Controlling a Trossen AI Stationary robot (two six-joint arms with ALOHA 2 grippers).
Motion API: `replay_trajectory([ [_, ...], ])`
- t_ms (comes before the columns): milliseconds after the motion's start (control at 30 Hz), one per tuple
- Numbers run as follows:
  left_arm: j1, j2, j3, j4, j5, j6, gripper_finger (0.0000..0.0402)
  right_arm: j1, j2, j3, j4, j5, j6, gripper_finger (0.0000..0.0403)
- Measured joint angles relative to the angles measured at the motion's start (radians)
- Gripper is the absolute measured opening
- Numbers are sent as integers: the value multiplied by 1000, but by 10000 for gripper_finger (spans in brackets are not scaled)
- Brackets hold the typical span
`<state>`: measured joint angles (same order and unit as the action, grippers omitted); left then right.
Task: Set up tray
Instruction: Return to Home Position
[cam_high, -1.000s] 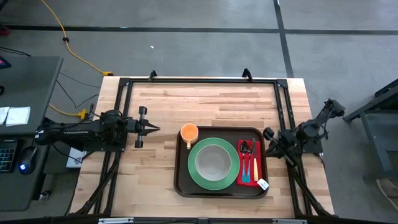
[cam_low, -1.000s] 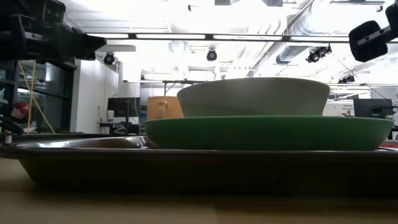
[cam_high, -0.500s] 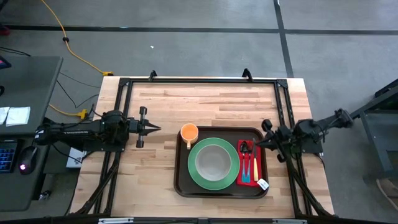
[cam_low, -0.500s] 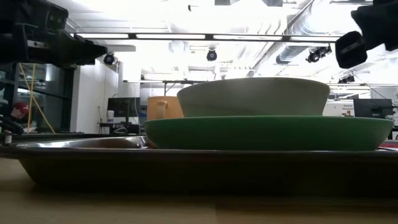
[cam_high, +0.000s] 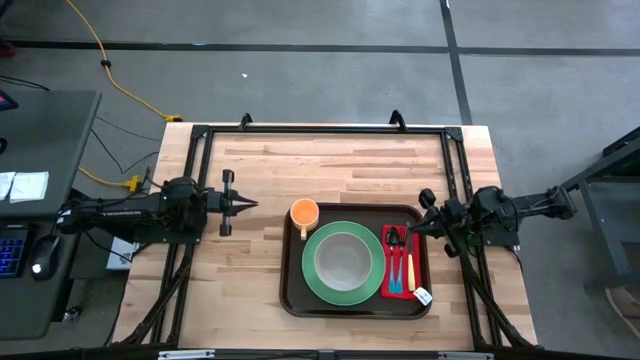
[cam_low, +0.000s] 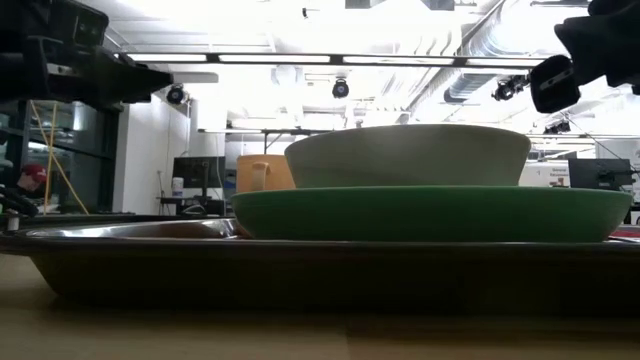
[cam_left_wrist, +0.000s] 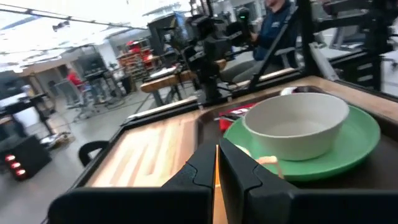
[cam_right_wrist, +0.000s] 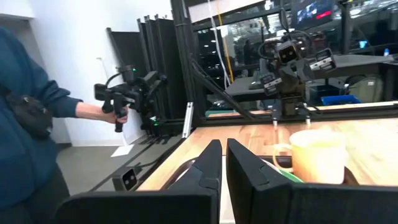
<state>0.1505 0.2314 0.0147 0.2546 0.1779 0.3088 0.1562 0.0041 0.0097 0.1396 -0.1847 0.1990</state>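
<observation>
— Right arm has swung down flat since a second ago, its elbow now out at 3 o'clock. The left arm has not shifted.

— And nearest us?

— The tray (cam_high: 286, 272), at about 4 o'clock from the centre of the table (cam_high: 245, 285). It carries the green plate (cam_high: 312, 264) with a pale bowl (cam_high: 343, 258) on it. The red napkin (cam_high: 386, 284) with its cutlery (cam_high: 397, 270) lies at the plate's 3 o'clock, and the orange cup (cam_high: 304, 212) stands at its 11 o'clock.

— The grippers?

— The right gripper (cam_high: 418, 227) hangs above the tray's 3 o'clock rim, pointing to 9 o'clock. Its fingers (cam_right_wrist: 208, 165) are drawn to a thin slit, gripping and touching nothing. Farther off, at the table's 9 o'clock and well apart from the tray, the left gripper (cam_high: 243, 204) aims at 3 o'clock. Its fingers (cam_left_wrist: 239, 168) are likewise nearly together and empty.
</observation>
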Motion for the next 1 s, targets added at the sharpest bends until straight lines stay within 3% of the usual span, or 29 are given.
replay_trajectory([
  [400, 0, 0, 0, -25, -214, 1, 46, 1, 3, 0, -22, 46, 9, 0],
  [567, 0, 0, 0, -78, -212, 0, 46, 1, 3, 0, -23, 46, 163, 0],
  [1000, 0, 0, -1, -197, -215, 0, 46, 1, 3, -1, -23, 47, 159, 0],
])
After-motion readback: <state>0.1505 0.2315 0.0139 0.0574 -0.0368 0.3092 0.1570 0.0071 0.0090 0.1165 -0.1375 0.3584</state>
